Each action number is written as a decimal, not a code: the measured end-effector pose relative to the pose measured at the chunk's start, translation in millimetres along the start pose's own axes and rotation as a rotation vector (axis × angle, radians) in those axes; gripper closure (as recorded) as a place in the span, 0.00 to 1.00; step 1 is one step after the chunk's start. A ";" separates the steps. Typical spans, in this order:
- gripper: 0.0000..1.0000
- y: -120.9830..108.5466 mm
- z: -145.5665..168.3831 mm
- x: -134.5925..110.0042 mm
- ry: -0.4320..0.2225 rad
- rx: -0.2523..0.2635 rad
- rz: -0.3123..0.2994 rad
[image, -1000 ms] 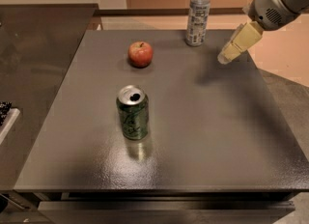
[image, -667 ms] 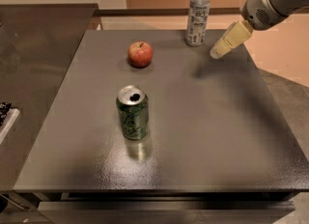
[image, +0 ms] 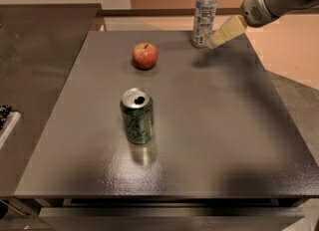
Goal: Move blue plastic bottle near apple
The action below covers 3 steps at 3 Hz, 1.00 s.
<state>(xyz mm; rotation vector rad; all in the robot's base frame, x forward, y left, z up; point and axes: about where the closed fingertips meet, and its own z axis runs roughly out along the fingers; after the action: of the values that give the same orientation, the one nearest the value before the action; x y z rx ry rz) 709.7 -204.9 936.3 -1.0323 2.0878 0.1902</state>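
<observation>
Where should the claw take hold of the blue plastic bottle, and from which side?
Around its labelled middle: the blue plastic bottle stands upright and slim, so a sideways grip likely fits. Come from the side away from the apple, where the claw hovers beside its base.

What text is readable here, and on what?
Nothing legible.
Label on the blue plastic bottle: print too blurred to read.
Side of the green can: markings too blurred to read.
The apple and the gripper, beside the bottle's base: no text seen.
</observation>
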 end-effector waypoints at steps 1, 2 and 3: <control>0.00 -14.4 20.2 -9.7 -0.056 0.008 0.030; 0.00 -28.1 40.1 -17.6 -0.104 0.015 0.055; 0.00 -37.2 61.4 -25.6 -0.138 0.014 0.067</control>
<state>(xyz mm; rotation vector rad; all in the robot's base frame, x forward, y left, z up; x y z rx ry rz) 781.8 -186.7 919.7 -0.9152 1.9969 0.2732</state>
